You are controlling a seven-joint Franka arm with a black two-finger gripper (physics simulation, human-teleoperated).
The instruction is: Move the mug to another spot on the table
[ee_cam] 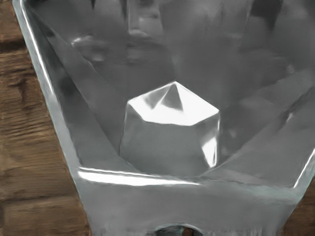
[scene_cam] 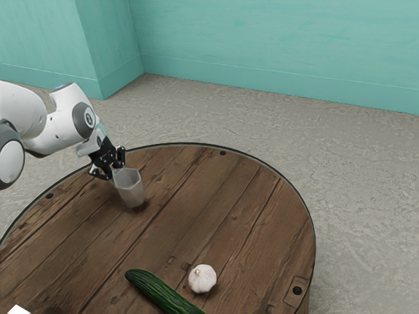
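Observation:
A grey faceted mug stands upright on the round wooden table, toward the exterior view's left. My black gripper comes down from the upper left onto the mug's rim on the arm's side, and its fingers look closed over the wall there. In the wrist view I look straight down into the mug and see its angular glossy bottom. The mug's near wall runs just under my hand, and the table's planks show beside it.
A green cucumber and a white garlic bulb lie near the table's front edge. A small white object sits at the lower left corner. Bare wood stretches to the mug's right, out to the table's dark rim.

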